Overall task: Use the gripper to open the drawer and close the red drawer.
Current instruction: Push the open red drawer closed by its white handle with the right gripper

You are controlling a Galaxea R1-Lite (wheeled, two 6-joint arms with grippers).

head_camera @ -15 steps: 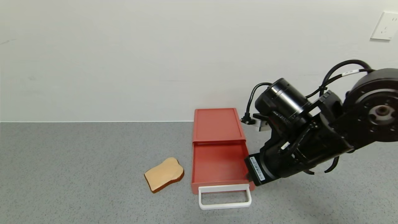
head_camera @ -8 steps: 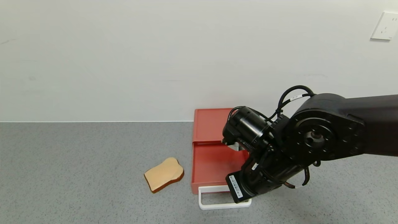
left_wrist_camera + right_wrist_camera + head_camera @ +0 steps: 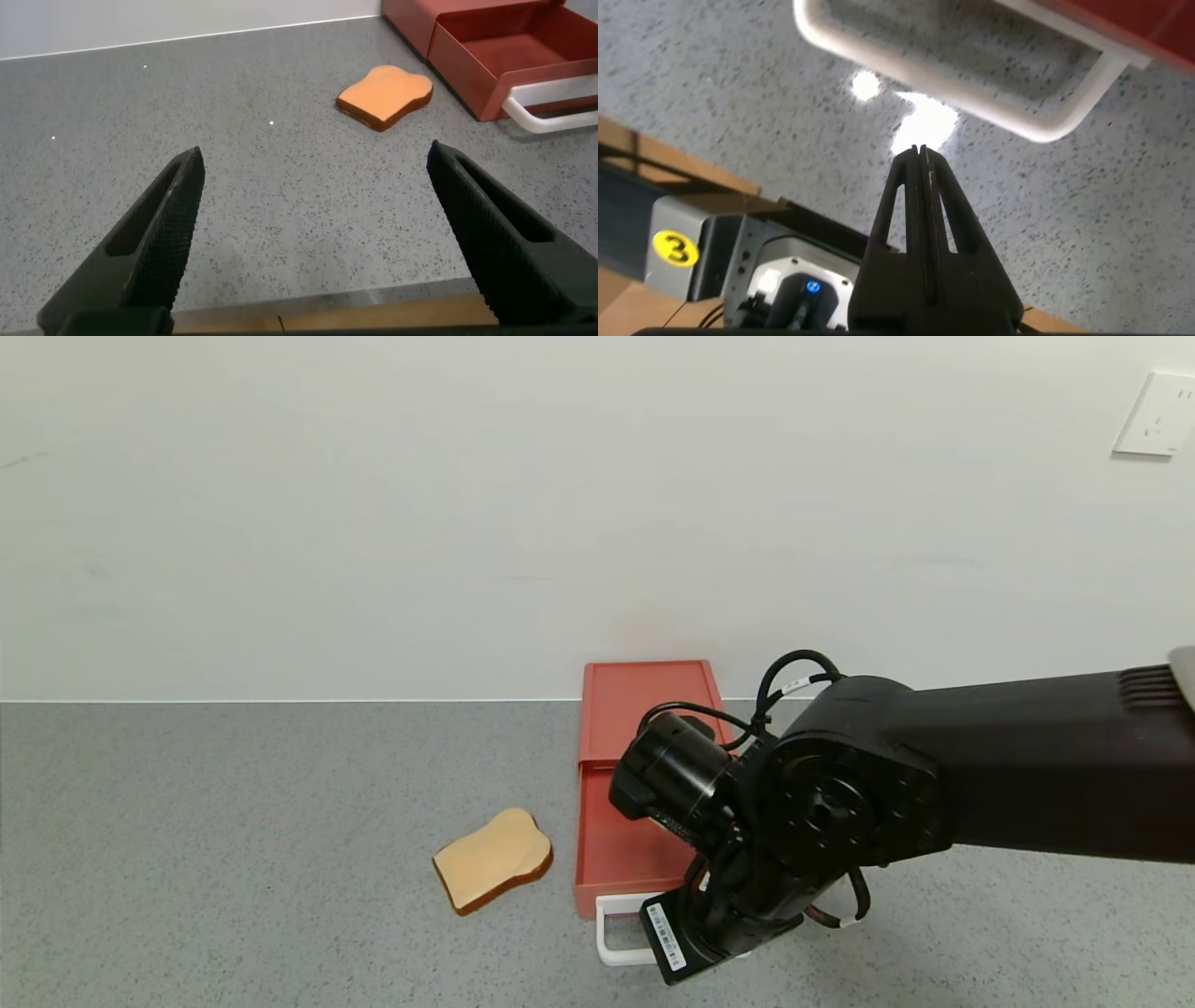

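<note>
The brick-red drawer (image 3: 646,707) stands near the wall with its tray (image 3: 611,845) slid out toward me. Its white loop handle (image 3: 605,933) is half covered by my right arm (image 3: 840,812), whose hand with the barcode label (image 3: 667,936) hangs over the handle's right part. In the right wrist view my right gripper (image 3: 920,151) is shut and empty, its tips just short of the handle (image 3: 952,89) and apart from it. My left gripper (image 3: 318,224) is open and empty, well above the table's front edge, far from the drawer (image 3: 505,47).
A bread slice (image 3: 492,871) lies on the grey table left of the tray, and shows in the left wrist view (image 3: 385,95). The white wall runs close behind the drawer, with an outlet (image 3: 1158,413) at upper right. The robot base (image 3: 738,257) shows below the table edge.
My right arm has swung left and down, from beside the tray's right side to over the handle's right part. The drawer and bread have not moved.
</note>
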